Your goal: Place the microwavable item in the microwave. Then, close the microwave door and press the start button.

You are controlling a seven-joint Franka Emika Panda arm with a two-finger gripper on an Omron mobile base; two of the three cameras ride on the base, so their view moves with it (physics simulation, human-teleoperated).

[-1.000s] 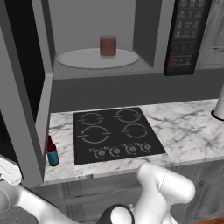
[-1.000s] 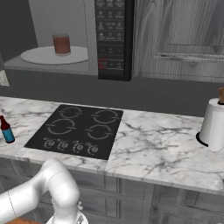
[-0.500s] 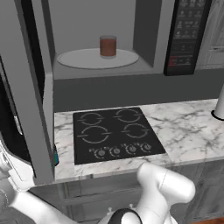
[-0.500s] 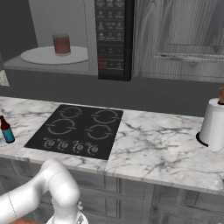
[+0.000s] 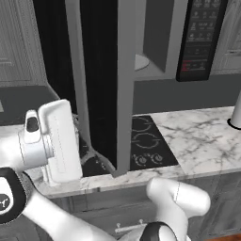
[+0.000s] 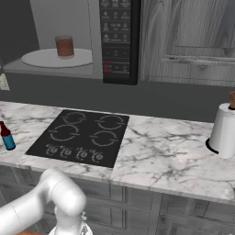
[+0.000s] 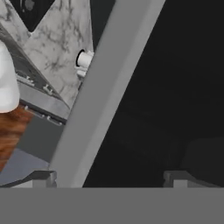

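Observation:
The reddish-brown cup (image 6: pixel 64 46) stands upright on the round turntable plate (image 6: pixel 57 58) inside the microwave (image 6: pixel 43 27). The black button panel (image 6: pixel 117 39) is to its right. In the left base view the microwave door (image 5: pixel 100 70) stands partly swung, its grey frame edge (image 5: pixel 125 84) across the cavity and hiding the cup; a sliver of the plate (image 5: pixel 141 61) shows past it. My white hand (image 5: pixel 57 141) is low at the door's left side. In the hand view my gripper (image 7: pixel 111 179) is open, close against the door's grey frame (image 7: pixel 103 94) and dark window (image 7: pixel 175 87).
A black stovetop (image 6: pixel 80 137) lies in the marble counter (image 6: pixel 160 156) below the microwave. A slim blue-labelled bottle (image 6: pixel 6 136) stands at the counter's left end. A white paper towel roll (image 6: pixel 225 131) is at the far right. Grey cabinets (image 6: pixel 188 36) hang right of the panel.
The door has swung from wide open at the left to across the cavity in the left base view, now covering the cup there. My hand has risen into view beside it.

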